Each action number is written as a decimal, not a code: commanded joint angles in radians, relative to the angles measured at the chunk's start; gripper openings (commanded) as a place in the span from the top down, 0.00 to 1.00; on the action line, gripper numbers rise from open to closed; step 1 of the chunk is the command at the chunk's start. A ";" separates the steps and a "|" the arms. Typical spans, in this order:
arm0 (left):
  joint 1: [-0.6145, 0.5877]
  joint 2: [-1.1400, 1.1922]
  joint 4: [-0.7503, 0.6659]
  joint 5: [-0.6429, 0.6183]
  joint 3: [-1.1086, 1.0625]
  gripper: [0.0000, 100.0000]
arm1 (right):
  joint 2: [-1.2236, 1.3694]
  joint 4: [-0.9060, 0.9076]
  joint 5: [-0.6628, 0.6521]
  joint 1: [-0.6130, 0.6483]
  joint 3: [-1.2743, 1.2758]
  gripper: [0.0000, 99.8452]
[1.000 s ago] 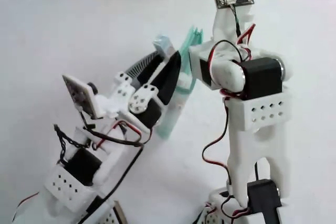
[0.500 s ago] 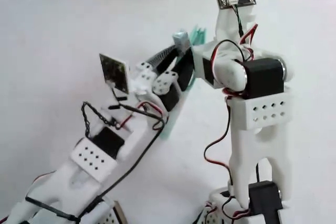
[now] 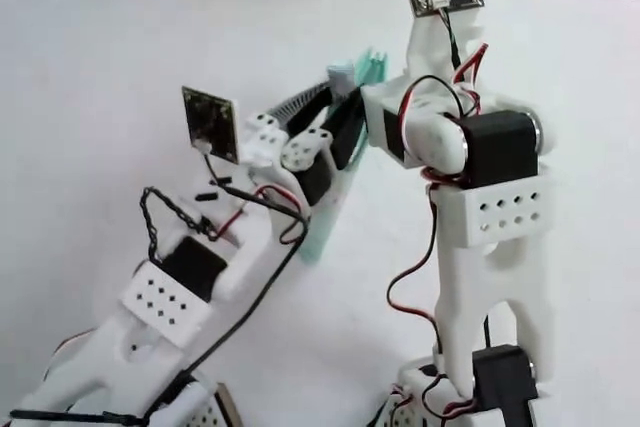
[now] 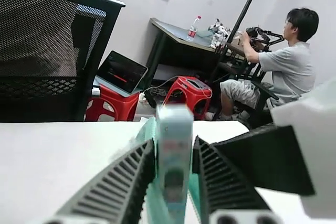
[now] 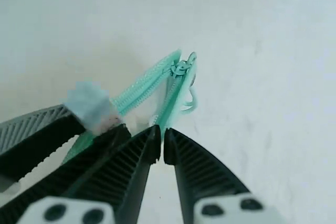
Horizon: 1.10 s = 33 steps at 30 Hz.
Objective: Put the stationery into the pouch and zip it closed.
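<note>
Your left fingers (image 4: 153, 156), black plastic with ribbed inner faces, are clamped on a stationery piece (image 4: 174, 129). It is a small boxy block, pale blue-green with a white face, standing upright between them. It sits at the mouth of the pouch (image 5: 149, 82); whether any of it is inside, you cannot tell. The pouch is soft mint-green fabric, resting on the white table (image 3: 110, 57) between the two arms. Its two toothed zipper tracks spread in a narrow V that meets at the zipper slider (image 5: 181, 68). Your right fingers (image 5: 155, 141) are pinched tight on the pouch's edge at the open end of that V, just beside the left pair.

From above, the left arm (image 3: 170, 297) lies across the pouch's middle. The right arm (image 3: 495, 212), white plastic with a perforated housing, overlaps its other side, so you see the pouch there as a thin green strip. Beyond the table stand a black mesh chair (image 4: 47, 51), red stools (image 4: 189, 90) and an open laptop (image 4: 122, 72).
</note>
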State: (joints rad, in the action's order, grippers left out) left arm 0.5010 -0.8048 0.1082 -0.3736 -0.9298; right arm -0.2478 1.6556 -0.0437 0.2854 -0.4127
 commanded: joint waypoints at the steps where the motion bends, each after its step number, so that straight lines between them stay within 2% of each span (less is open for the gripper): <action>1: 0.001 -0.007 0.117 -0.003 0.074 0.86 | -0.012 -0.013 -0.012 -0.016 -0.005 0.98; 8: -0.002 -0.025 0.149 -0.003 0.097 0.86 | -0.013 -0.099 -0.012 -0.015 0.095 0.98; 12: -0.015 -0.148 0.252 0.006 0.123 0.86 | -0.019 -0.116 -0.012 -0.016 0.109 0.98; 18: -0.024 -0.438 0.512 0.267 0.206 0.85 | -0.013 -0.119 -0.012 -0.010 0.112 0.98; 22: -0.010 -0.479 0.652 0.281 0.110 0.80 | -0.021 -0.119 -0.012 -0.008 0.114 0.98; 25: 0.047 -0.449 0.612 0.321 -0.038 0.76 | -0.022 -0.117 -0.012 -0.008 0.114 0.98; 28: 0.090 -0.412 0.503 0.399 -0.153 0.76 | -0.021 -0.114 -0.012 -0.008 0.114 0.98; 33: 0.021 -0.372 0.361 0.404 -0.258 0.78 | -0.018 -0.113 -0.012 -0.008 0.114 0.98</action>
State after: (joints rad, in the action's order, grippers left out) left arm 0.5669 -1.2006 0.5762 0.0192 -1.1385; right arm -0.2555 1.5497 -0.0437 0.2731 -0.2992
